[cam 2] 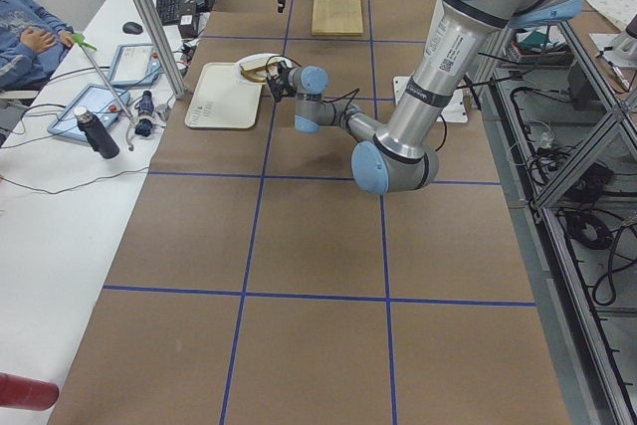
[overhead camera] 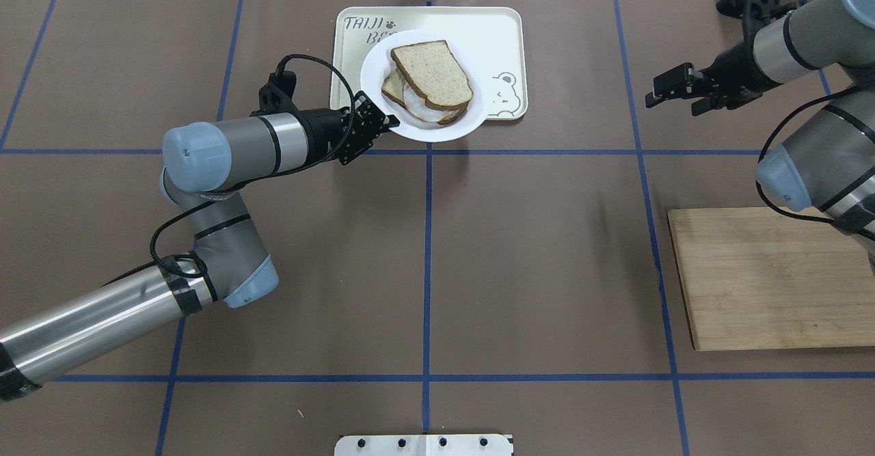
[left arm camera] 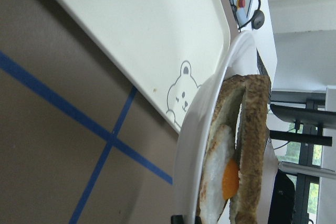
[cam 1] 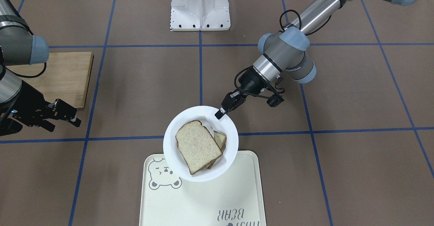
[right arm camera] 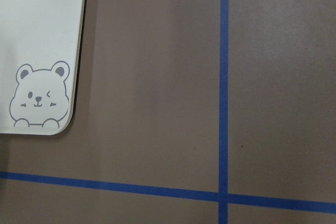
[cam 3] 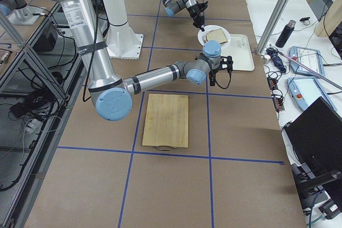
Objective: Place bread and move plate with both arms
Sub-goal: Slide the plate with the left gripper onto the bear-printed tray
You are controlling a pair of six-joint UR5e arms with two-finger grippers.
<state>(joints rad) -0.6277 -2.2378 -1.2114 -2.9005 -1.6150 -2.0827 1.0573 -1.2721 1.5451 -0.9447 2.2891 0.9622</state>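
The white plate [cam 1: 184, 116] hangs over the near edge of the bear tray [cam 1: 203, 199], and it also shows in the overhead view [overhead camera: 427, 133]. On it a bread slice [cam 1: 198, 146] lies on top of a fried egg and a second slice. My left gripper [cam 1: 220, 113] is shut on the plate's rim, on the side toward me; it also shows in the overhead view [overhead camera: 386, 119]. In the left wrist view the plate [left arm camera: 191, 145] is above the tray [left arm camera: 147, 40], with bread [left arm camera: 254, 129] and egg [left arm camera: 220, 177] edge-on. My right gripper [overhead camera: 660, 90] is open and empty, well off to the plate's right.
A wooden cutting board [overhead camera: 765, 278] lies on my right side of the brown table. The right wrist view shows the tray's bear corner [right arm camera: 37, 51] and blue tape lines. A white mount base [cam 1: 200, 7] stands at my edge of the table.
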